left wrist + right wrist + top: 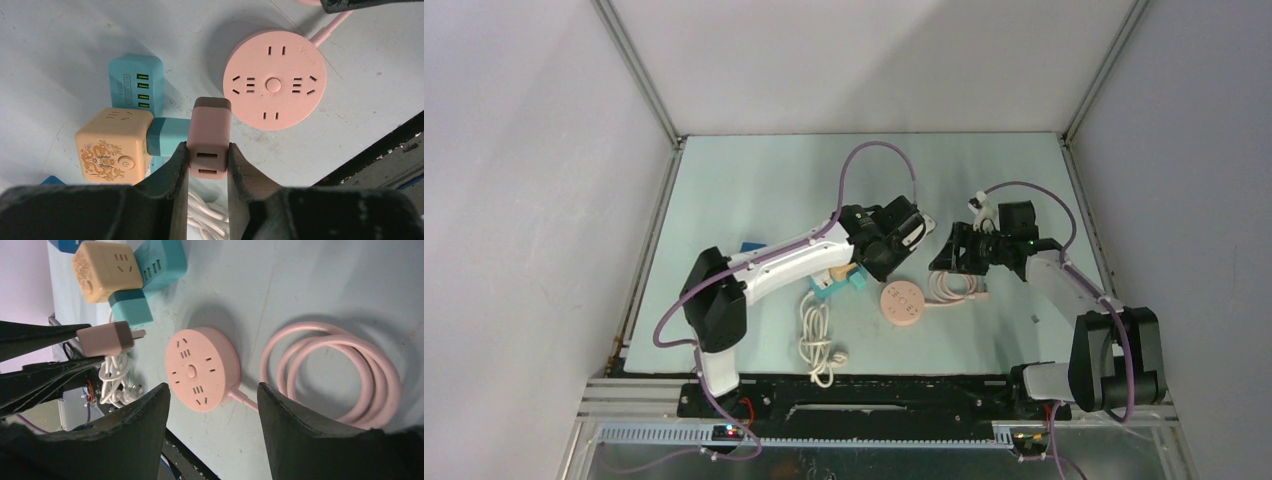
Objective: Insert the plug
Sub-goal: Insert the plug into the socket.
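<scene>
My left gripper (208,150) is shut on the pink plug (210,135), gripping its two flat sides, USB ports facing the camera. The plug hangs above the table beside the round pink socket (274,80), which lies flat with its slots facing up. In the right wrist view the plug (105,338) points its metal prongs toward the socket (200,367) from the left, apart from it. My right gripper (211,386) is open and empty, hovering near the socket's coiled cable. From above, the left gripper (894,240) and right gripper (954,255) flank the socket (902,301).
The socket's pink cable (332,375) lies coiled to its right. A yellow cube socket (114,147) with a teal plug (167,136) in it and a teal USB strip (136,82) sit to the left. A white cable bundle (819,335) lies near the front edge.
</scene>
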Tool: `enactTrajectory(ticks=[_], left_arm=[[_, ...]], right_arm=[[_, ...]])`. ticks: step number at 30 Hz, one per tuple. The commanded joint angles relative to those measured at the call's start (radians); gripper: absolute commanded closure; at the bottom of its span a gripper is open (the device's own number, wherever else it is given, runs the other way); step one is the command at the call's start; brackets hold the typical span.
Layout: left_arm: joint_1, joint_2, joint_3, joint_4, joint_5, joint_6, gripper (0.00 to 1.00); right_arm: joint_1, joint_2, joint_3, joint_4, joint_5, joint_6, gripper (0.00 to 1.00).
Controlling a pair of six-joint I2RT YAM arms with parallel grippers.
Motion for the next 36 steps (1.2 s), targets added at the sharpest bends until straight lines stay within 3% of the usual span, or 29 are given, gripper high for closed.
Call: enactTrajectory(ticks=[1,9,14,21,25,27,36], left_arm=[[-0.005,-0.011,0.061,-0.004,-0.004,-0.013,1.00],[0.008,-0.014,0.039,0.122,-0.102,-0.023,1.00],[0.024,0.066,0.067,0.203,-0.167,-0.024,1.00],[0.054,0.173,0.097,0.284,-0.293,-0.033,1.00],[0.062,0.189,0.085,0.324,-0.285,-0.024,0.90],[0.066,0.191,0.074,0.341,-0.266,-0.021,0.81],[0.089,0.194,0.030,0.382,-0.217,-0.031,0.59]], right_arm=[[-0.023,-0.037,-0.014,-0.036,0.059,-0.024,0.33],[-0.023,-0.078,0.050,-0.126,0.280,-0.059,0.29],[-0.024,-0.134,0.107,-0.164,0.486,-0.077,0.12],[-0.072,-0.037,0.187,-0.170,0.684,-0.103,0.04],[-0.084,0.063,0.246,-0.198,0.743,-0.125,0.03],[-0.090,0.106,0.262,-0.187,0.727,-0.131,0.03],[-0.103,0.307,0.374,-0.198,0.642,-0.155,0.05]])
